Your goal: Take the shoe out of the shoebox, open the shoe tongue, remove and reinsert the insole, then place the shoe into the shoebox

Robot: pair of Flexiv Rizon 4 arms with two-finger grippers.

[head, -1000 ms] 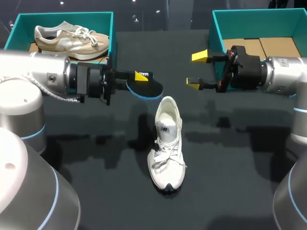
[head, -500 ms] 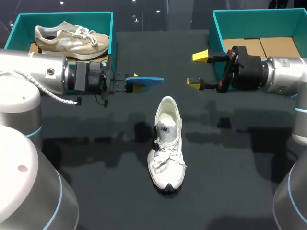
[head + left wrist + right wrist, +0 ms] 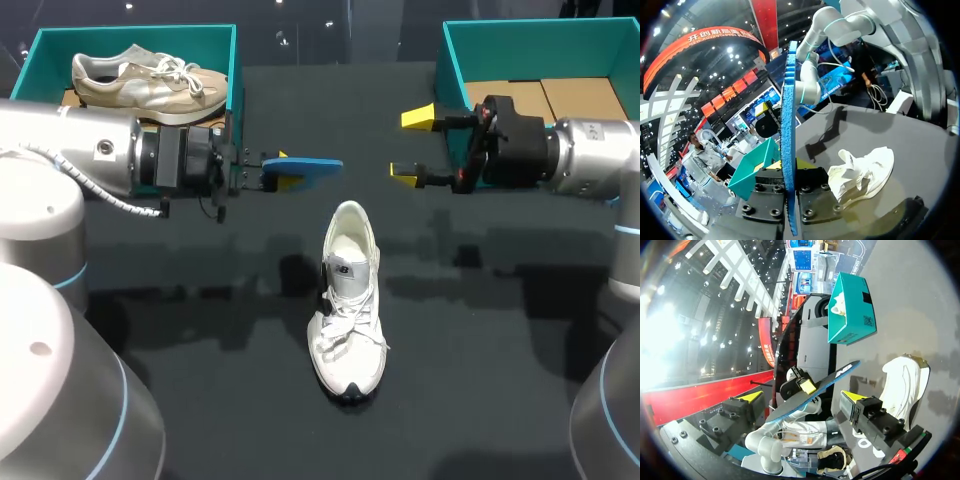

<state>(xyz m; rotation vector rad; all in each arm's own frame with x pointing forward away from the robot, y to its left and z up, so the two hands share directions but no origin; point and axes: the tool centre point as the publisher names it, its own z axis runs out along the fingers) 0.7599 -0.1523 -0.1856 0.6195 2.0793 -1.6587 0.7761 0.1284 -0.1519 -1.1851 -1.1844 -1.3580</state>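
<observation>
Overhead light falls dimly but evenly on the dark surface (image 3: 500, 400) in the head view, so the white shoe (image 3: 348, 310) at the middle of the frame stands out bright, with soft, doubled shadows lying left and right of it and small lamp reflections along the upper edge. In the left wrist view the surface carries a pale sheen and one crisp shadow, and straight lines bow toward the black rim. In the right wrist view a white glare from ceiling lamps washes out one side, and the surface looks grey, perhaps from overexposure.
</observation>
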